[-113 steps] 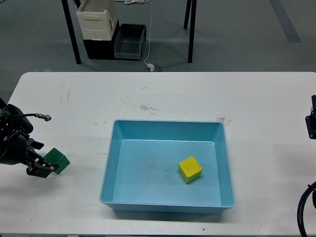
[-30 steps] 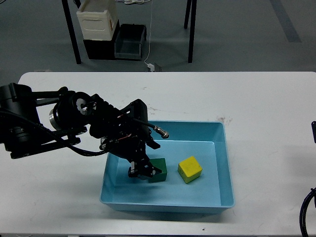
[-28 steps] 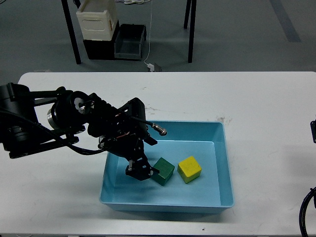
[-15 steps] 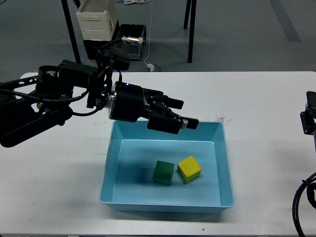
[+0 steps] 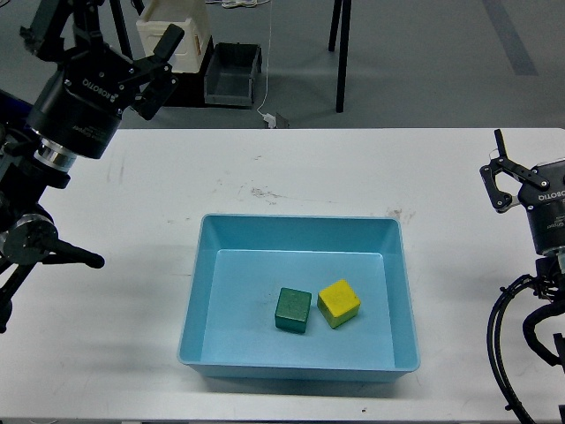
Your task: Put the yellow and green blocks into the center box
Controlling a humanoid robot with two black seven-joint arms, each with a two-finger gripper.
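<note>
The green block (image 5: 293,310) is a small dark green cube with slightly worn edges, and the yellow block (image 5: 339,303) is a bright yellow cube of like size, turned a little so one corner points toward six o'clock. Both lie on the floor of the center box (image 5: 196,291) — a large, shallow, light blue tray with sloped walls and a rounded rim. The green one sits just at nine o'clock of the yellow one, the two touching or very nearly so; which, I cannot tell. They rest a bit toward five o'clock of the tray's middle. The tray stands on a white table (image 5: 132,203) marked with faint scuffs.

The left arm is cut off by the left and top edges, so much of it is out of sight. The right arm shows only partly at the right edge, with black cables looping below it.

The left gripper (image 5: 100,29) is raised high at eleven o'clock, far from the tray, its dark fingers spread and holding nothing. The right gripper (image 5: 507,165) stands upright at three o'clock, beyond the tray, its fingers also apart and empty.
</note>
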